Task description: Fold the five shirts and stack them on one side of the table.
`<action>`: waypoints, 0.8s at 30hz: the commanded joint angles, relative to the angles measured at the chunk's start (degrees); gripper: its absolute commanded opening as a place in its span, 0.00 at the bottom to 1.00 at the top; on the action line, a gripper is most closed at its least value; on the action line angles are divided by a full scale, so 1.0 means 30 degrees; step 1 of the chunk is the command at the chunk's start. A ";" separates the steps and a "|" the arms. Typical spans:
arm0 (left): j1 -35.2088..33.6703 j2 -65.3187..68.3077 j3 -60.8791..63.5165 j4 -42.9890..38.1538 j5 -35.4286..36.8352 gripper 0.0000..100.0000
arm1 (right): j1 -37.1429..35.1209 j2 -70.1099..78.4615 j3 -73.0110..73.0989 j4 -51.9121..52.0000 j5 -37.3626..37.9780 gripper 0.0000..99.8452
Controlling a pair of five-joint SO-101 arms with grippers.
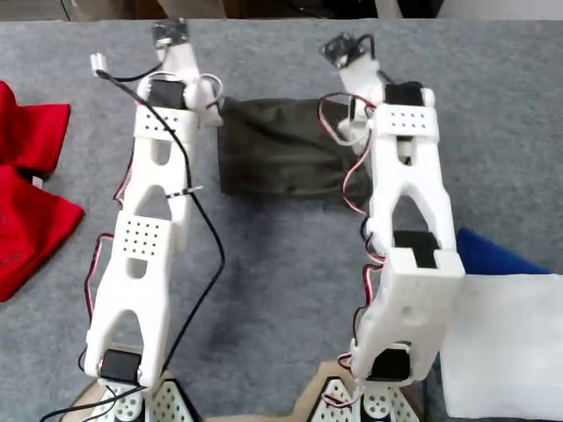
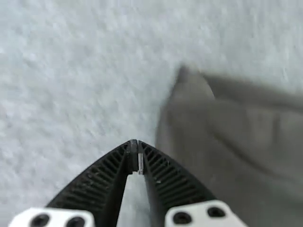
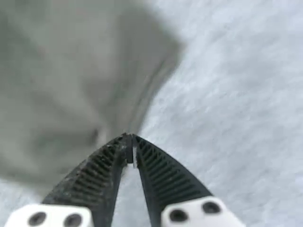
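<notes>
Left gripper [image 2: 134,146] beside olive shirt [image 1: 281,149], red shirts [image 1: 31,224]

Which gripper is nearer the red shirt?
Left. The left gripper is by the olive shirt's far corner on the side toward the red shirt. The right gripper is by the olive shirt's other far corner, farther from it.
</notes>
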 commanded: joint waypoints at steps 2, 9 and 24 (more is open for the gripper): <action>0.1641 -0.1597 -0.0908 0.1934 -0.0029 0.02 | -0.0308 0.1890 -0.4000 -0.1846 0.0791 0.01; 0.2198 -0.0161 0.0791 0.2432 0.0557 0.02 | -0.0747 1.0154 -1.3055 0.0029 0.0879 0.01; 0.0410 0.2593 0.1055 0.2374 -0.0117 0.02 | -0.0747 1.9824 -2.4044 -0.0703 0.2491 0.01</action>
